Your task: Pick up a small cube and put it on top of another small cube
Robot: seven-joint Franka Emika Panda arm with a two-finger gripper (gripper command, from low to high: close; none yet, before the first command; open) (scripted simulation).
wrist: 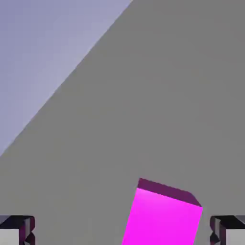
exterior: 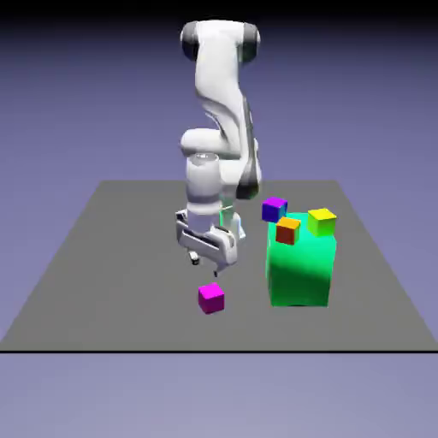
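Note:
The small magenta-pink cube (exterior: 210,298) lies on the grey table (exterior: 103,274), alone in front of the arm. My gripper (exterior: 204,262) hangs just above and slightly behind it, open and empty. In the hand view the cube (wrist: 162,215) shows large at the bottom, right of the middle, between the two fingertips (wrist: 17,230) without touching either. A purple-blue cube (exterior: 274,208), an orange cube (exterior: 287,229) and a yellow cube (exterior: 322,221) sit on the big green block (exterior: 299,269).
The big green block stands to the exterior view's right of the magenta-pink cube, close to the arm's side. The table's edge (wrist: 62,91) runs diagonally across the hand view's upper left.

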